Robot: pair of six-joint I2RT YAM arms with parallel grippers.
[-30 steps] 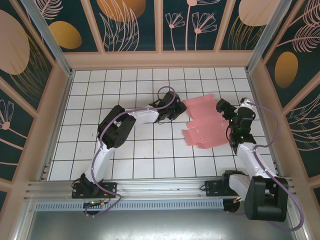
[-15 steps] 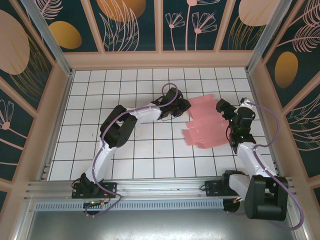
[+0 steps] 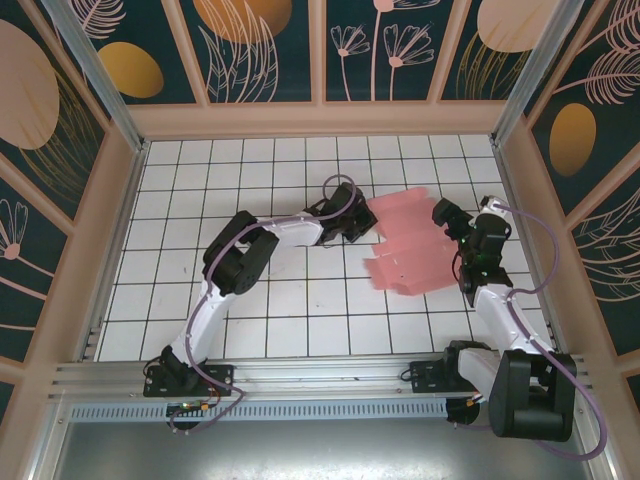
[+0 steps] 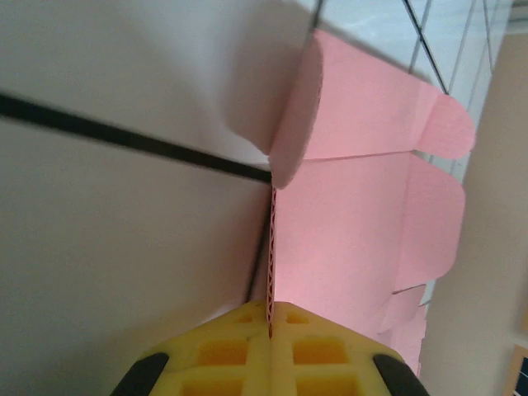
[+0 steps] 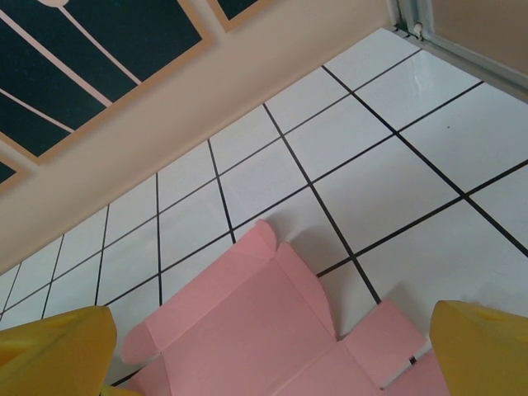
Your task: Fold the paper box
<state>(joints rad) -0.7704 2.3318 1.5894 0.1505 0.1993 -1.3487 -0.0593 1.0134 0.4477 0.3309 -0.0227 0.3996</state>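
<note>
Gripper pads first: left gripper [image 4: 270, 312] pinched tight on edge of paper box [image 4: 346, 239]. Box is an unfolded pink cut-out w/ flaps on tiled table [image 3: 260, 300], center-right, btwn arms. Right gripper [image 5: 268, 359] spread wide above box's right flaps.

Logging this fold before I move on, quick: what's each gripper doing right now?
Left gripper: jaws shut on an edge of the paper box.
Right gripper: jaws open, holding nothing, over the paper box.
</note>
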